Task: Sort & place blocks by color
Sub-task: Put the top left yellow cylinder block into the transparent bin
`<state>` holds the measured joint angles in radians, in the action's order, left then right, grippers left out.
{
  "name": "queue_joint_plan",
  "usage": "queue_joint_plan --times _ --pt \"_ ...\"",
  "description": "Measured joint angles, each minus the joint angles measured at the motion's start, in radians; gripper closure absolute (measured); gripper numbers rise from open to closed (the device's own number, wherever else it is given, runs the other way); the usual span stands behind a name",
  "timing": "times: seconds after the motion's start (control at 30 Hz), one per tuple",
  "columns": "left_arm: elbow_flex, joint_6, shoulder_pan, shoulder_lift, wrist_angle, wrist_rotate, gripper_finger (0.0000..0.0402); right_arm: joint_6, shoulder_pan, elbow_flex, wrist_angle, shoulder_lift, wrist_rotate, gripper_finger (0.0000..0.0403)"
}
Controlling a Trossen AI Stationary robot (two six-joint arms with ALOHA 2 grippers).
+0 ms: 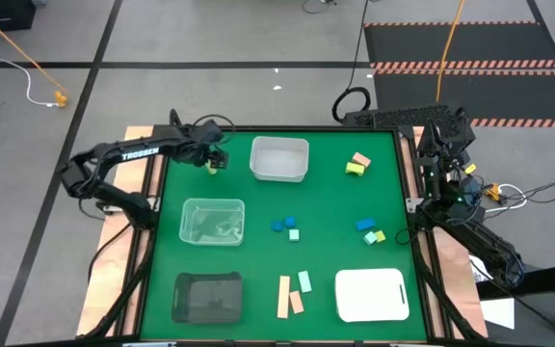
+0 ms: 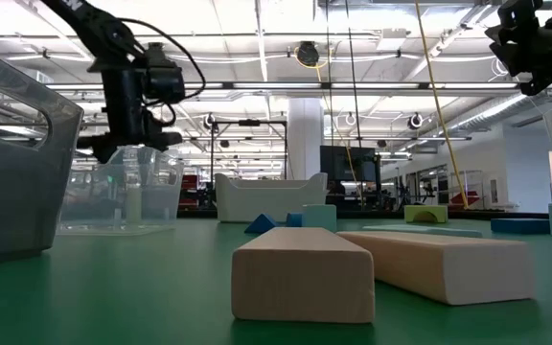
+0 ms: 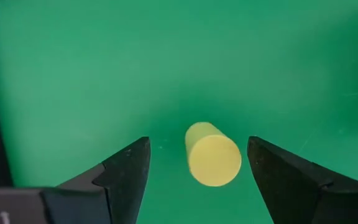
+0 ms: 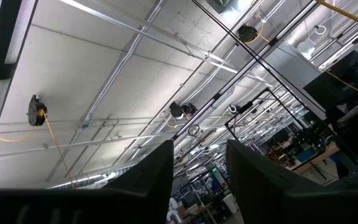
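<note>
Yellow and round-ended, a short cylinder block (image 3: 212, 155) stands on the green mat (image 1: 326, 207) between the two dark fingers of the left gripper (image 3: 197, 171). The fingers are spread wide, with clear mat showing on either side of the block, so nothing is clasped or touched. From above, this gripper (image 1: 213, 159) hangs over the mat's far left part, just beside the white tub (image 1: 279, 159), with the yellow block (image 1: 212, 170) under its tip.

Other blocks lie scattered: a tan-pink and a yellow-green piece (image 1: 357, 165) near the far right, blue pieces with a mint cube (image 1: 285, 227) at the middle, a blue, mint and yellow cluster (image 1: 371, 231) towards the right edge, and two tan-pink bars with a mint bar (image 1: 294, 293) at the near side. In the low view those tan bars (image 2: 381, 268) fill the foreground.

A clear tub (image 1: 212, 221) sits near the left gripper, a dark tray (image 1: 207, 295) at the near left, and a white tray (image 1: 371, 294) at the near right.

The right gripper (image 4: 197, 180) is folded back off the table's right edge, pointing up at the ceiling, its fingers a modest gap apart and empty.
</note>
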<state>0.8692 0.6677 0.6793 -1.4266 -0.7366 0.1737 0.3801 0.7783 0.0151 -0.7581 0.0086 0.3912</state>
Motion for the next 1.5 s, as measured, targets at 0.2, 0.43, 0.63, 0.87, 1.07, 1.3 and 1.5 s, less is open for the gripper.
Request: queue_joint_plan --times 0.2,0.43,0.63,0.87,1.07,1.3,1.5 --pt "0.000 -0.013 0.000 -0.045 0.012 -0.017 0.0133 0.000 0.000 0.000 0.000 0.000 0.000 0.0264" --pt "0.000 -0.031 0.000 -0.076 0.011 -0.009 0.0177 0.000 0.000 0.000 0.000 0.000 0.000 0.0264" --pt "0.000 -0.068 0.000 -0.120 0.023 -0.016 0.0240 0.000 0.000 0.000 0.000 0.000 0.000 0.0264" --pt "0.000 -0.089 -0.006 -0.124 0.045 -0.039 0.0270 0.000 0.000 0.000 0.000 0.000 0.000 0.0264" --pt "-0.001 -0.079 -0.021 -0.075 0.050 -0.094 0.0270 0.000 0.000 0.000 0.000 0.000 0.000 0.0264" --pt "-0.001 -0.070 -0.047 0.042 0.138 -0.095 0.0270 0.000 0.000 0.000 0.001 0.000 0.000 0.0264" --pt "-0.001 -0.046 -0.076 0.145 0.242 -0.095 0.0270 0.000 0.000 0.000 0.001 0.000 0.000 0.0264"
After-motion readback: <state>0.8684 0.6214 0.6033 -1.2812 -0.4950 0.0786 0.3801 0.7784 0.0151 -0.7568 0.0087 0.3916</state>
